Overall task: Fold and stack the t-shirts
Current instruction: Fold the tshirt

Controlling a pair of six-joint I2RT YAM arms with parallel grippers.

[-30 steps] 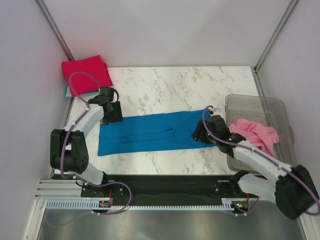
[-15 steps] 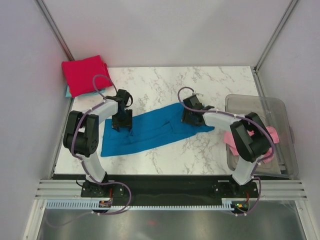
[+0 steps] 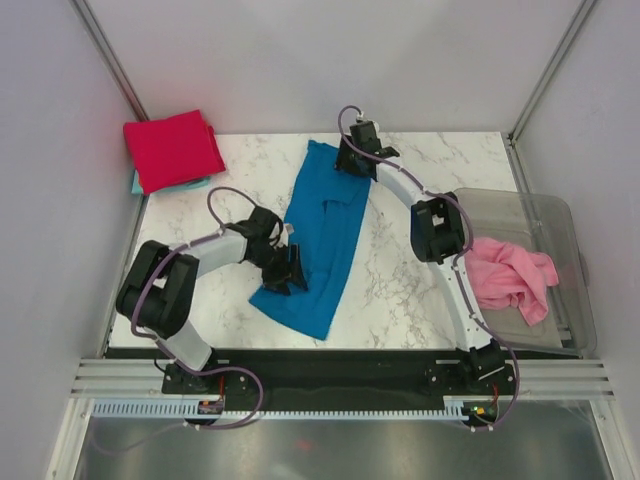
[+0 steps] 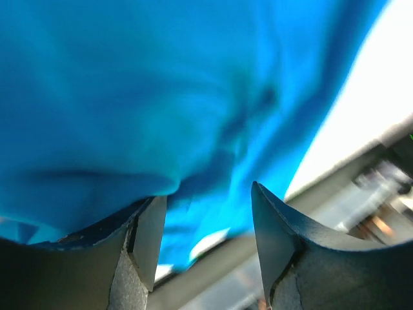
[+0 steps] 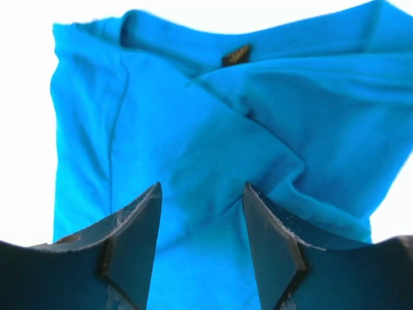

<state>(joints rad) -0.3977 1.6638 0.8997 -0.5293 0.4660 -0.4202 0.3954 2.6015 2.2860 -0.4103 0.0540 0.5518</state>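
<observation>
The bright blue t-shirt, folded into a long strip, lies on the marble table from the back centre to the front. My right gripper is over its far end, jaws open, fingertips on the cloth near the collar label. My left gripper is at the strip's near left edge, jaws open, with blue cloth lying over one finger. The crimson red t-shirt lies folded at the back left, on top of the pale teal one. The pink t-shirt is crumpled in the tub.
The clear plastic tub stands at the table's right edge. White walls close in the back and both sides. The black base rail runs along the table's front edge.
The blue shirt has swung from lying left-to-right to lying back-to-front. My right gripper has moved to the back centre. My left gripper has moved forward and to the right.
</observation>
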